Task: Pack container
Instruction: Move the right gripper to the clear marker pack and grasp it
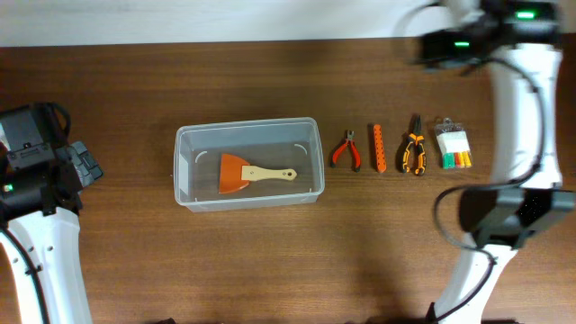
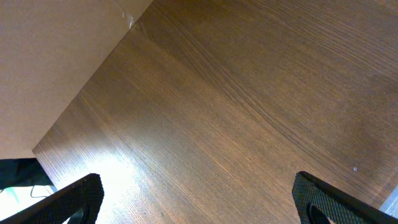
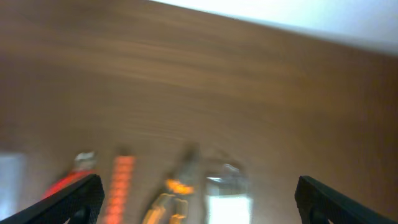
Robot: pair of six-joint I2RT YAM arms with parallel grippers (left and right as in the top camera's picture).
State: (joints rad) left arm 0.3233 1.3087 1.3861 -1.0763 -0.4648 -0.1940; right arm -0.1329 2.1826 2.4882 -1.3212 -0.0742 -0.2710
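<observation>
The clear plastic container (image 1: 248, 126) stands at the table's middle. An orange scraper with a pale wooden handle (image 1: 245, 173) lies inside it. To its right lie red pliers (image 1: 346, 150), an orange strip (image 1: 379, 148), orange-black pliers (image 1: 413, 151) and a clear packet of coloured pieces (image 1: 453, 147). My left gripper (image 2: 199, 205) is open and empty over bare table at the far left (image 1: 83, 166). My right gripper (image 3: 199, 205) is open and empty, high at the back right (image 1: 434, 43). Its blurred view shows the red pliers (image 3: 74, 174), strip (image 3: 121, 186), orange-black pliers (image 3: 171, 193) and packet (image 3: 227, 196).
The brown wooden table (image 1: 270, 261) meets a pale wall along the back edge. The right arm's white links (image 1: 517, 117) rise beside the packet. The left arm's base (image 1: 40, 243) stands at the front left.
</observation>
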